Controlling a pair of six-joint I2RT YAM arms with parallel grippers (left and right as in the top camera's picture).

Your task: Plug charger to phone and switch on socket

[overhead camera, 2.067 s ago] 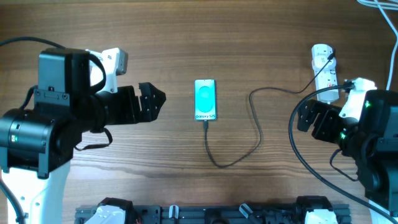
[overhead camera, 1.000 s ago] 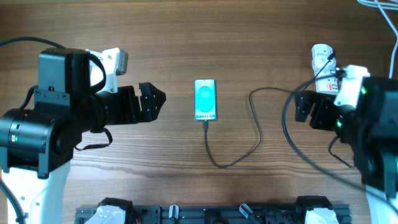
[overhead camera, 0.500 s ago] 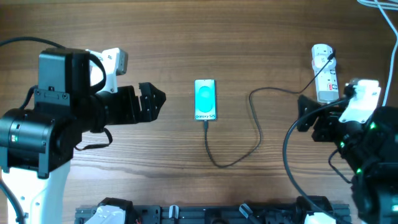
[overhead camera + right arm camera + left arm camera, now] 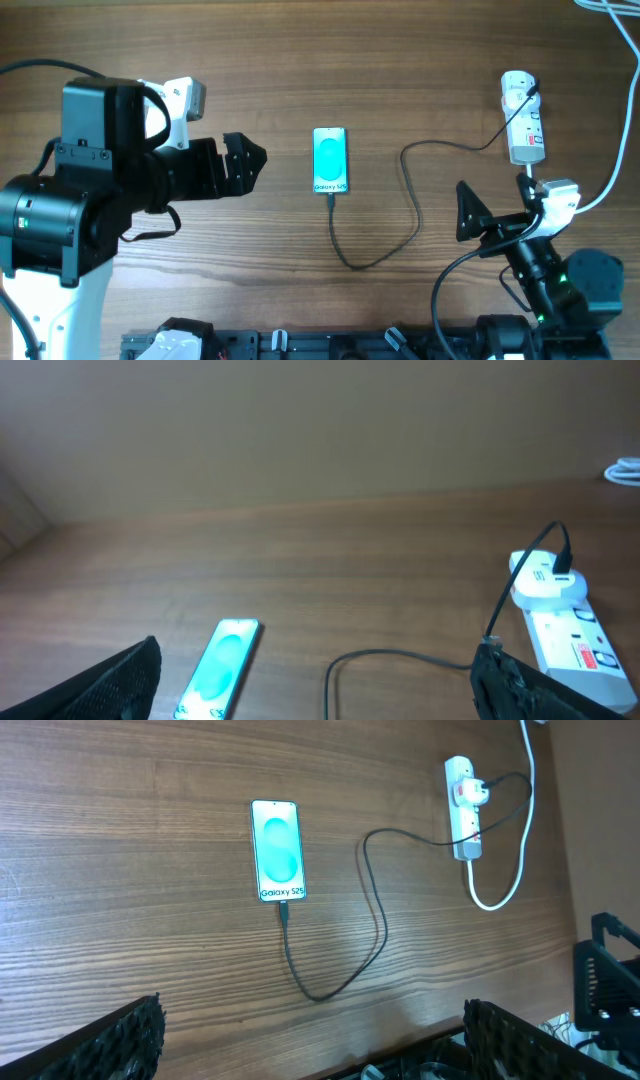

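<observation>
The phone (image 4: 331,160) lies flat mid-table, its cyan screen lit. The thin black charger cable (image 4: 414,210) runs from its lower end in a loop to the white socket strip (image 4: 524,117) at the far right. My left gripper (image 4: 245,163) is open and empty, left of the phone. My right gripper (image 4: 478,212) is open and empty, low at the right, below the socket. The left wrist view shows the phone (image 4: 277,851), cable (image 4: 377,925) and socket (image 4: 464,807). The right wrist view shows the phone (image 4: 222,668), cable (image 4: 400,656) and socket (image 4: 560,615).
A thicker white lead (image 4: 610,170) curves from the socket along the table's right edge. A black rail (image 4: 330,343) runs along the front edge.
My right arm has pulled back from the socket strip towards the front edge and tipped, its gripper now pointing towards the back edge. The left arm, phone and cable have not moved.
</observation>
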